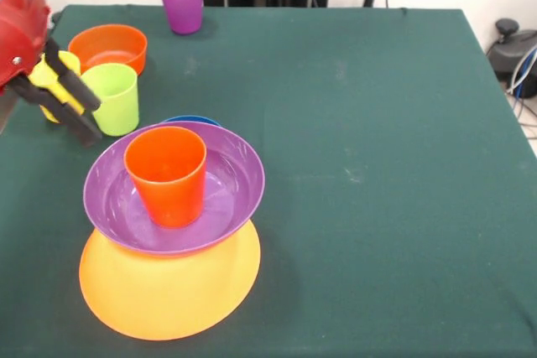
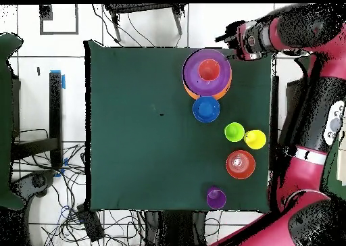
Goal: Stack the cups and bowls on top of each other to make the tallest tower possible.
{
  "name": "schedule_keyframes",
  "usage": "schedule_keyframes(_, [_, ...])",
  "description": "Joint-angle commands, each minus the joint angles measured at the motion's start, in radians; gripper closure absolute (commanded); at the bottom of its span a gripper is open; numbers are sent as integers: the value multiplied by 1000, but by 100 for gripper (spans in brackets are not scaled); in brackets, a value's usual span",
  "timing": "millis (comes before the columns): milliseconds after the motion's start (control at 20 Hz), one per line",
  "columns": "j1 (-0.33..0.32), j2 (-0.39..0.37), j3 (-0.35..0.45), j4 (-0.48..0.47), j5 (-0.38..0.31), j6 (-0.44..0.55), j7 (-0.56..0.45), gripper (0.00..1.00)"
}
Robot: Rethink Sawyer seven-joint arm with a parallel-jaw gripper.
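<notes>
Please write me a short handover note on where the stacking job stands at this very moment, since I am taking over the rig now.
Gripper: jaws open, holding nothing, in front of the yellow cup in the front view.

Tower: yellow-orange bowl upside down at the bottom, purple bowl on it, orange-red cup upright inside that.

Loose on the table: lime green cup beside the yellow cup, small orange bowl, purple cup, and a blue bowl just beside the tower.

Done: three pieces stacked.
Left: the five loose pieces, probably the yellow or lime green cup next.
</notes>
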Motion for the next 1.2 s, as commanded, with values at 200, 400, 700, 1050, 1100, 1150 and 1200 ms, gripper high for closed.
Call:
schedule_keyframes(200, [20,1,-312,175,33,-173,81,0])
schedule_keyframes(400, [45,-26,-360,159,48,-192,53,0])
schedule_keyframes(700, [61,-198,-445,233,-48,-384,10,0])
schedule_keyframes(1050, [99,-346,-481,240,-35,-418,-104,0])
schedule_keyframes(1100, [104,-363,-484,245,-36,-437,-124,0])
schedule_keyframes(1150, [109,-368,-487,239,-31,-440,-138,0])
schedule_keyframes(1200, [118,-376,-493,228,-36,-445,-151,0])
